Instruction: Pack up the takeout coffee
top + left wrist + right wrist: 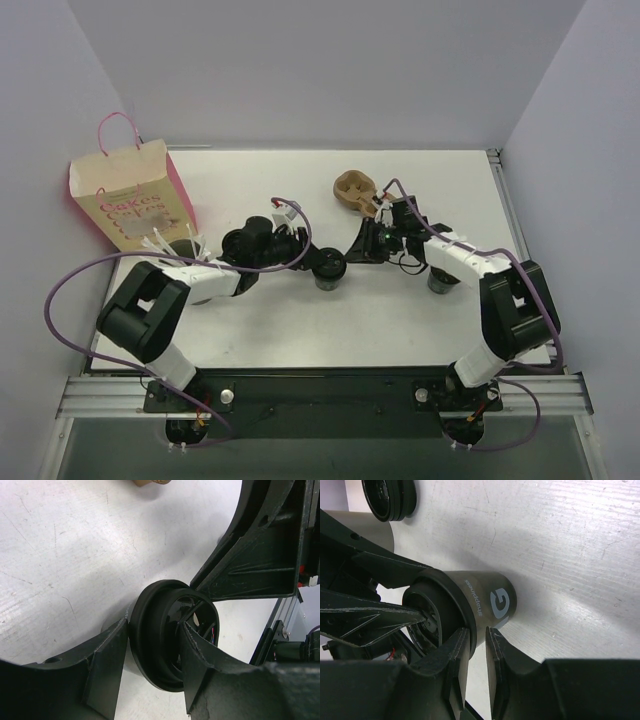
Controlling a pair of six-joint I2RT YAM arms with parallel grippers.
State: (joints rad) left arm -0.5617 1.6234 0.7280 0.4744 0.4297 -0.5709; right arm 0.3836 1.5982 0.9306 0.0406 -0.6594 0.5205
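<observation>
The coffee (330,273) stands upright near the middle of the surface (400,330). It is outside the bag (130,195), which stands well apart at the far left.

The left claw (152,635) reaches in from the left and is clamped on the coffee's black lid (150,625). One of its fingers (105,670) presses the lid's rim on one side, and the other covers the opposite edge.

The right claw (477,635) comes in from the right, beside the cup. Its fingers (455,652) stand close together with only a thin slit between them. Their tips sit at the lid's lower rim and the grey wall under it, near the white "G". Whether they pinch that rim or merely touch it, I cannot tell. In the left wrist view, the right claw's dark frame meets the lid's edge.

A tan cardboard piece (352,188) lies just beyond the right claw, toward the far middle of the surface. A second cup (440,282) stands under the right arm, right of the coffee and apart from it. A cup with a dark inside (185,247) stands just beside the bag's near side, by the left arm.
</observation>
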